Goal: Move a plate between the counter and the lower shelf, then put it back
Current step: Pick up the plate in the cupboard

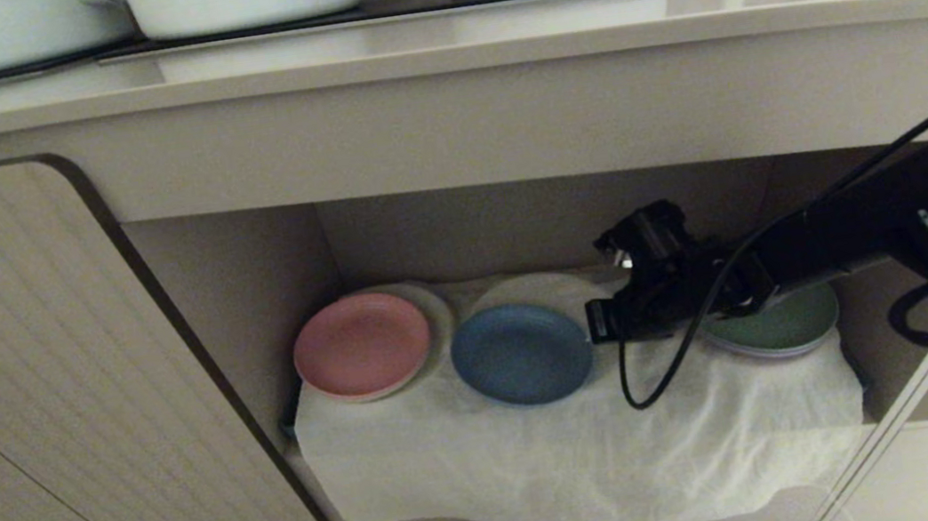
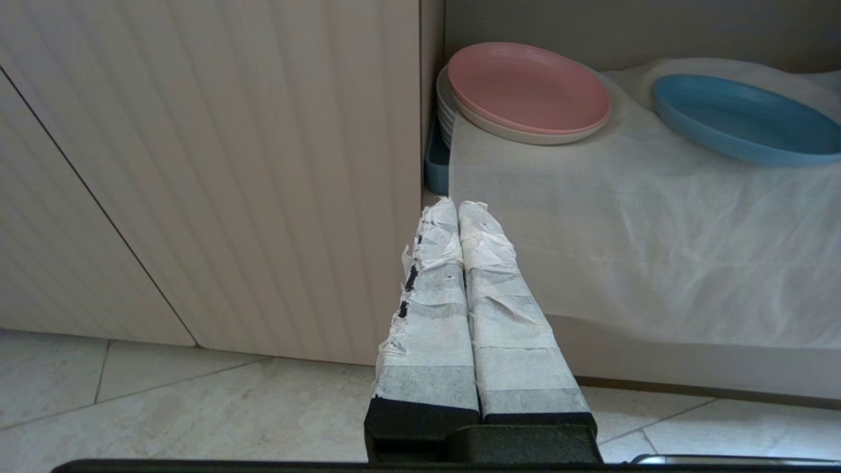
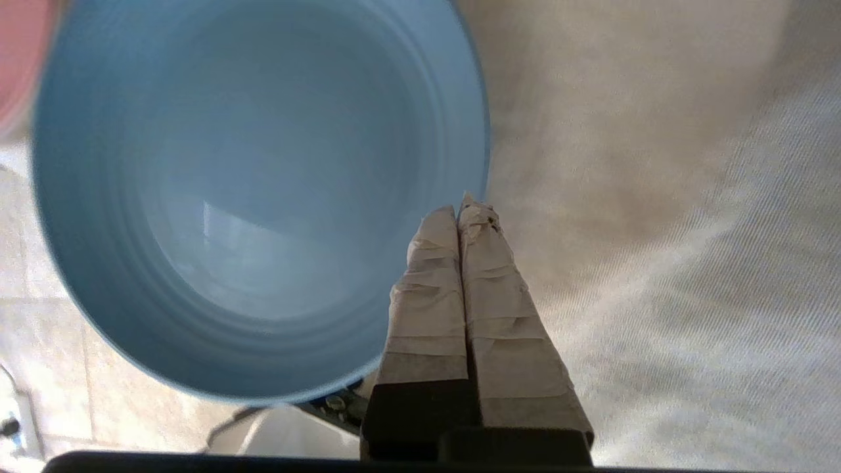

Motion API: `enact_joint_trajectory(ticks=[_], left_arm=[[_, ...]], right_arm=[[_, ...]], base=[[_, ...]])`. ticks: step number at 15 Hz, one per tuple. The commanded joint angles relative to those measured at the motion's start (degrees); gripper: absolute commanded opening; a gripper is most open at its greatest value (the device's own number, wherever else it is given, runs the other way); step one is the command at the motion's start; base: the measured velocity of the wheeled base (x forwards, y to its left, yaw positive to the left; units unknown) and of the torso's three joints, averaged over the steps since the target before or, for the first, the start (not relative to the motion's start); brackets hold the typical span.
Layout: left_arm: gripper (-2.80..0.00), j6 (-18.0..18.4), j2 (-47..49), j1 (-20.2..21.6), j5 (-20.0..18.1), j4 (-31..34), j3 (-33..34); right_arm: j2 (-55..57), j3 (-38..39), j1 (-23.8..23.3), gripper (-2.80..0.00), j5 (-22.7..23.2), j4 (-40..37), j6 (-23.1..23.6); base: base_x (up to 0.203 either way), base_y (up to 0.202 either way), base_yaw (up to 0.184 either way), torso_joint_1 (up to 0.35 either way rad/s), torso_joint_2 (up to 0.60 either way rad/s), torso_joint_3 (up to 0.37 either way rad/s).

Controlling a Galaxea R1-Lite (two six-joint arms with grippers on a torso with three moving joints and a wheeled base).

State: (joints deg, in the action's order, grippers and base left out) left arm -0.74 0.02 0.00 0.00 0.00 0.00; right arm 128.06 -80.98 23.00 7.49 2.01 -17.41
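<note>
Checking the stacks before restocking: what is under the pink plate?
The pink plate tops a stack of white plates; their number is unclear, and the white cloth hides what lies lower.

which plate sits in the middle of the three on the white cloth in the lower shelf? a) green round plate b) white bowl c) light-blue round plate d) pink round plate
c: in the head view the round light-blue matte plate lies on the wrinkled white cloth between the round pink plate on its left and the round green plate on its right.
</note>
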Motion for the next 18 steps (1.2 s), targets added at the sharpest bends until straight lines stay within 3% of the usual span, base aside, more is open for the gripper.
enact_joint_trajectory(ticks=[1, 2, 15, 18], left_arm=[[-2.80, 0.0, 0.0, 0.0, 0.0, 0.0, 0.0], [-2.80, 0.0, 0.0, 0.0, 0.0, 0.0, 0.0], [-2.80, 0.0, 0.0, 0.0, 0.0, 0.0, 0.0], [-2.80, 0.0, 0.0, 0.0, 0.0, 0.0, 0.0]], right_arm=[[0.2, -0.1, 0.2, -2.80, 0.1, -0.2, 0.0], [0.2, -0.1, 0.1, 0.00, 0.1, -0.2, 0.0], [2.9, -3.3, 0.9, 0.00, -0.1, -0.3, 0.2], [3.5, -3.7, 1.1, 0.00, -0.1, -0.4, 2.9]], base=[[0.000, 0.000, 0.000, 0.000, 0.00, 0.000], [0.000, 0.000, 0.000, 0.000, 0.00, 0.000], [0.000, 0.000, 0.000, 0.000, 0.00, 0.000], [0.000, 0.000, 0.000, 0.000, 0.00, 0.000]])
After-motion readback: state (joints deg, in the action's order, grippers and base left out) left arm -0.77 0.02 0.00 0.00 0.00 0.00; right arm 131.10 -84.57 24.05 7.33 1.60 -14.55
